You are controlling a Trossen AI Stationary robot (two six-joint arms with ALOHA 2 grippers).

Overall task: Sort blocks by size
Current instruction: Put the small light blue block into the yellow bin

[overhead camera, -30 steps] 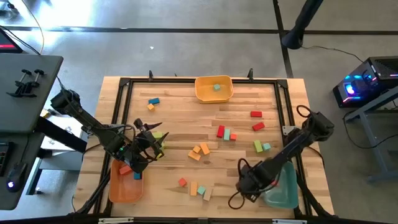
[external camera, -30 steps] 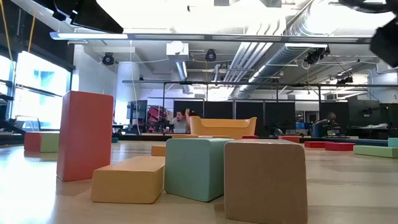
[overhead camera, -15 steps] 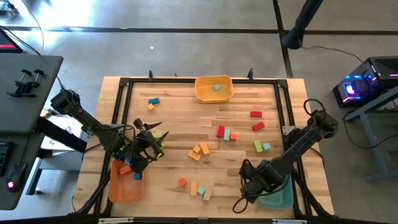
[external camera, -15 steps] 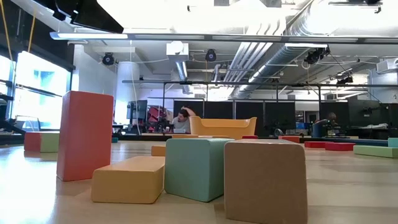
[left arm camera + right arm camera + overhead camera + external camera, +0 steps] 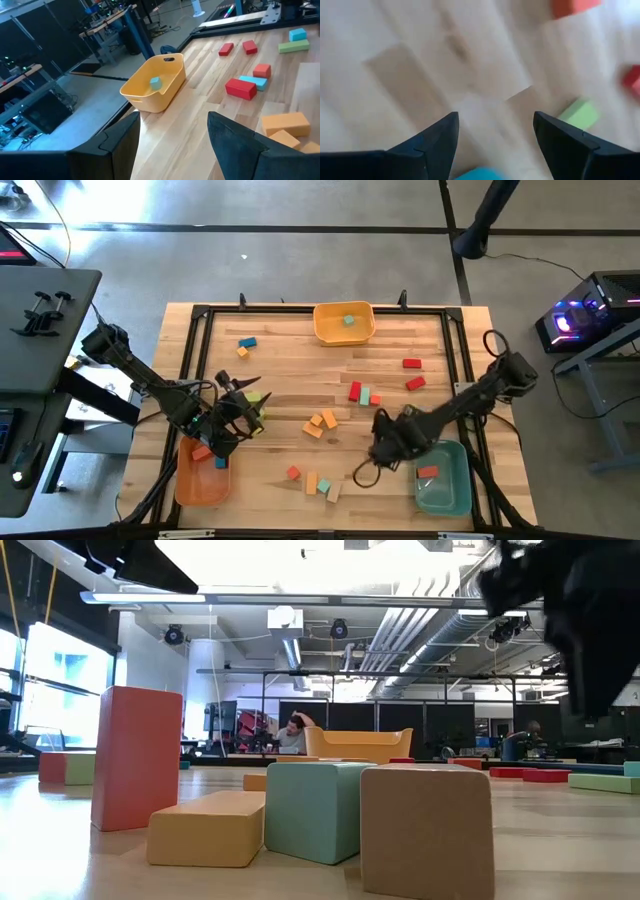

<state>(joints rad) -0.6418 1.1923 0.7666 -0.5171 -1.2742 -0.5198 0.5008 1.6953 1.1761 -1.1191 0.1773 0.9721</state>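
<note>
A pale wooden table (image 5: 290, 370) in a workshop is carrying the blocks (image 5: 322, 421), scattered mostly ahead of and between the two pincers, with a few already lying in the three bins at its edges. The right gripper (image 5: 383, 442) is hanging spread and empty just beside the teal-green bin (image 5: 455, 495), while the left gripper (image 5: 240, 412) is waiting, also parted and empty, by the orange bin (image 5: 187, 485). The blocks are looking light, rigid and smooth, so pinching across two flat opposite faces should be holding them best; the right wrist view is smearing, leaving the blocks beneath it hard to identify.

blocks (image 5: 321, 421) scattered, teal bin (image 5: 445, 478), right claw (image 5: 381, 442) beside
</note>
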